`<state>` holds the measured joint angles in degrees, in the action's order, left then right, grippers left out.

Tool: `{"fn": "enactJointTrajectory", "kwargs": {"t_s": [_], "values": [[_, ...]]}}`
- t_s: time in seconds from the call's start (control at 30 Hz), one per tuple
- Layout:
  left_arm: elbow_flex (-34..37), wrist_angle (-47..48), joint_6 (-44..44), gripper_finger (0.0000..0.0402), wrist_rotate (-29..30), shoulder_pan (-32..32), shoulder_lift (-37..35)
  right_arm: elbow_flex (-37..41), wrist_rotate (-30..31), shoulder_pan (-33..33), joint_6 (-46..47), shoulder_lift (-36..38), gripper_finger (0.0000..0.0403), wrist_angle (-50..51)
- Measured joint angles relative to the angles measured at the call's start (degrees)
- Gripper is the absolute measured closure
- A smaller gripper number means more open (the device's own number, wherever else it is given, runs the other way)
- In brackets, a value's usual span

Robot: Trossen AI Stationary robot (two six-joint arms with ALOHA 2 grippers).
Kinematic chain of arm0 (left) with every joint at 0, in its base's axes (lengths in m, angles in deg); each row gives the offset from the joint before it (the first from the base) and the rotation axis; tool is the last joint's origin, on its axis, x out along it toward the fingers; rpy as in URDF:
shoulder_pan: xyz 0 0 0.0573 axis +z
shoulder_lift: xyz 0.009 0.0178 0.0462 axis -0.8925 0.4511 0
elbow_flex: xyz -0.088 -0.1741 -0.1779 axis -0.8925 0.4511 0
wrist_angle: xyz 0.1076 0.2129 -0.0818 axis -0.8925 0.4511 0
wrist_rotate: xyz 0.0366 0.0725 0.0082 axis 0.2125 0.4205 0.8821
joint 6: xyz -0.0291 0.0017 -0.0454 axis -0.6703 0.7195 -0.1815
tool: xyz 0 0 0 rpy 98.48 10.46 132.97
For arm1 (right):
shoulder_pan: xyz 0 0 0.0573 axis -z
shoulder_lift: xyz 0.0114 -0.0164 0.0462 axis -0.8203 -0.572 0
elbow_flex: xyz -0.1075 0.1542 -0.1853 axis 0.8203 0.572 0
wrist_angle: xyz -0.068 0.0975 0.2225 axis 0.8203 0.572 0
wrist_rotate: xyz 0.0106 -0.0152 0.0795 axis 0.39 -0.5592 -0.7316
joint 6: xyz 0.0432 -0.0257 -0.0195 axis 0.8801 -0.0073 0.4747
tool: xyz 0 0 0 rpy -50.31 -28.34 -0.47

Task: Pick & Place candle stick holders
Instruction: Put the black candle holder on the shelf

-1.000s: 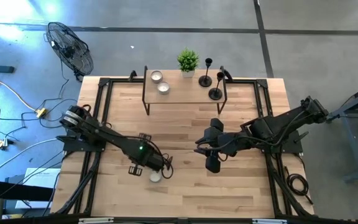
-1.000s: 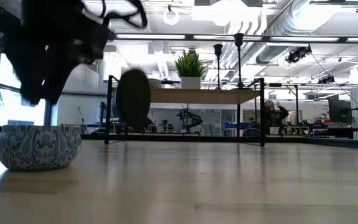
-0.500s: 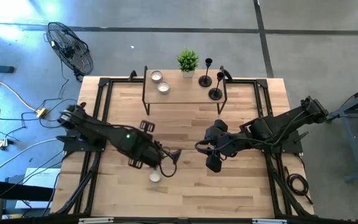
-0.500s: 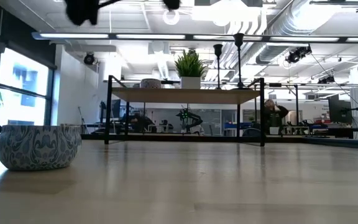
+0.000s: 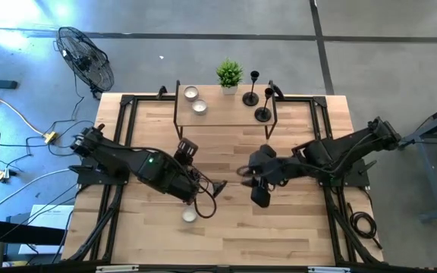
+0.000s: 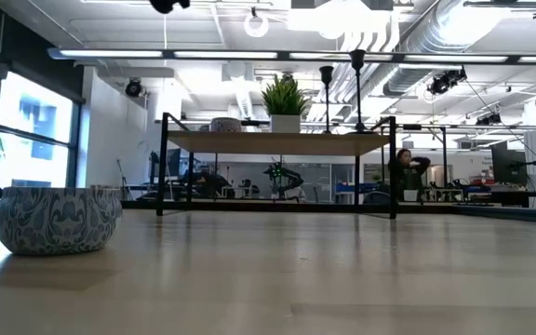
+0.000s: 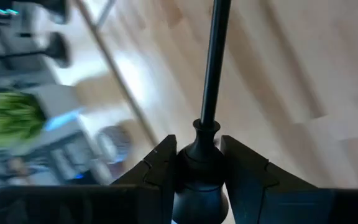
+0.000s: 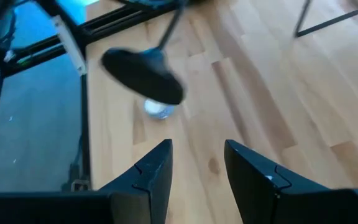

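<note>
My left gripper (image 5: pixel 201 185) hangs above the table's middle, shut on a black candle stick holder (image 7: pixel 211 62). The holder's round base (image 8: pixel 143 76) points toward my right gripper (image 5: pixel 243 172). That gripper hovers open just to the right of the base, with nothing between its fingers (image 8: pixel 157 163). Two more black candle stick holders (image 5: pixel 252 92) (image 5: pixel 264 111) stand upright on their bases on a small wooden shelf (image 5: pixel 222 115) at the table's far side. In the low view their stems (image 6: pixel 326 88) (image 6: pixel 357 84) rise above the shelf. My left gripper pinches the bulbous collar (image 7: pixel 199 154) at one end of the stem between its two fingers. The stem runs straight out ahead, along the fingers. The holder is lifted clear of the table and slants, with its base farthest from the fingers.
A small patterned bowl (image 6: pixel 59 219) (image 5: pixel 189 216) sits on the table just near of the left gripper. On the shelf are a potted plant (image 5: pixel 229 74) and two tea lights (image 5: pixel 190 93) (image 5: pixel 199 106). Black frame rails (image 5: pixel 127 121) run along the table's edges.
My left gripper has risen from beside the bowl, gone a little toward the right and far edges and turned. The holder went up with it, out of the low view, and tipped so that its base faces my right gripper. The bowl stayed in place.
</note>
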<state>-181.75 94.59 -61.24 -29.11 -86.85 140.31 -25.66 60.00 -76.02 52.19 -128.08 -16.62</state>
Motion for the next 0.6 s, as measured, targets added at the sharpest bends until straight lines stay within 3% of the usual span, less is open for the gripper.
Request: {"fn": "enactJointTrajectory", "kwargs": {"t_s": [0.2, 0.47, 0.53, 0.6], "values": [[0.04, -0.02, 9.68, 0.0304, 9.82, -0.09, 0.75, 0.00, -1.38, 6.72, -1.74, 1.31, 0.0263, 0.03], [0.04, -1.01, 26.32, 0.0304, 36.09, 0.06, 2.41, 0.00, -11.70, 15.57, -5.08, 1.48, 0.0263, -0.57], [0.04, -3.01, 29.58, 0.0304, 39.51, 0.02, 2.47, 0.00, -13.20, 16.72, -6.62, 1.48, 0.0263, -2.43], [0.02, -5.47, 32.30, 0.0304, 38.32, 0.04, 2.38, 0.00, -14.88, 17.60, -8.58, 1.48, 0.0263, -4.57]]}}
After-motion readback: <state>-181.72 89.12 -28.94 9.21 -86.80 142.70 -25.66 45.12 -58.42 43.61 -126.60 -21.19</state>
